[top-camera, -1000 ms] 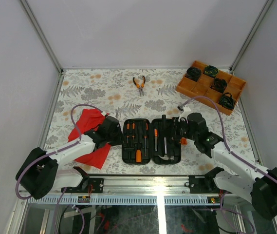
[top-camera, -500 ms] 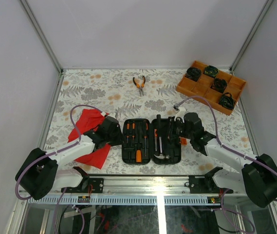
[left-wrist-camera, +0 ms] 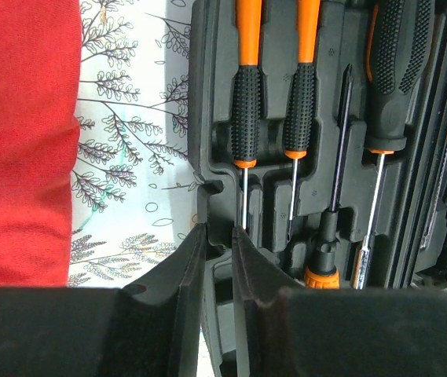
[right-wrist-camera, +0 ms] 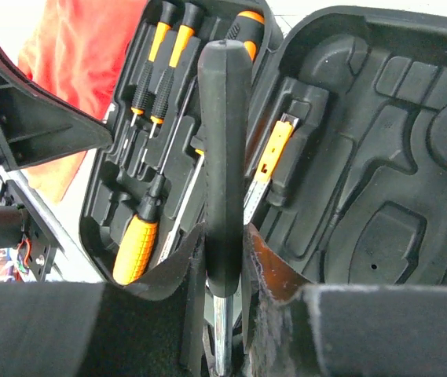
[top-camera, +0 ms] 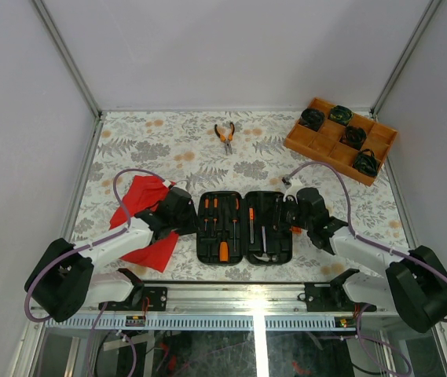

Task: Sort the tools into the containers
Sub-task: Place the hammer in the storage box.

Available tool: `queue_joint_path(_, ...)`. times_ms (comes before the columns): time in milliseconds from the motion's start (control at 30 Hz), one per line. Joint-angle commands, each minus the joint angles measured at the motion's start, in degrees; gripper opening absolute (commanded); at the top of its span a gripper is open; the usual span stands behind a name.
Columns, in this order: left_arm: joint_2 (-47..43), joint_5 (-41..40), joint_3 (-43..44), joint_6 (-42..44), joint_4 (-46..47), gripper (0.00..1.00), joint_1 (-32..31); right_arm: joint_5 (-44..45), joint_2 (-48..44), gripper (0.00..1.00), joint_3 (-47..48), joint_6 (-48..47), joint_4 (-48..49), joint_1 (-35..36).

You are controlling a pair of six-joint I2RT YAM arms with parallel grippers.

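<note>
Gripping hammer [right-wrist-camera: 225,141] handle, right gripper [right-wrist-camera: 223,239] hangs over open tool case [right-wrist-camera: 380,157], lower centre of wrist view; left gripper [left-wrist-camera: 217,233] pinches case rim.

No lettering, brand mark, number or sign is legible in any view; the moulded tool case [right-wrist-camera: 388,141], the hammer [right-wrist-camera: 225,157] handle and the orange tray [top-camera: 300,138] show none.

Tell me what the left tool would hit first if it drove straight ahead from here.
Probably the tool case: the left tool straddles its left rim, which runs on directly ahead. The screwdrivers lie just beside that line. Depth is unclear.
</note>
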Motion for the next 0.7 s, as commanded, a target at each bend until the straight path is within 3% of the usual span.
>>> queue_joint_path(0, 0.60, 1.04, -1.60, 0.21, -1.27, 0.03, 0.34, -0.51, 2.37, 0.11, -0.08, 0.05, 5.97, -0.38)
queue_joint_path(333, 0.07, 0.76, -1.90, 0.31, -1.42, 0.04, 0.35, 10.98, -0.23, 0.32, 0.75, -1.62, -2.71, -0.35)
queue_joint_path(667, 0.44, 1.26, -2.15, -1.00, -0.39, 0.04, 0.35, 16.56, -4.65, 0.60, 5.81, -6.40, -12.61, -0.38)
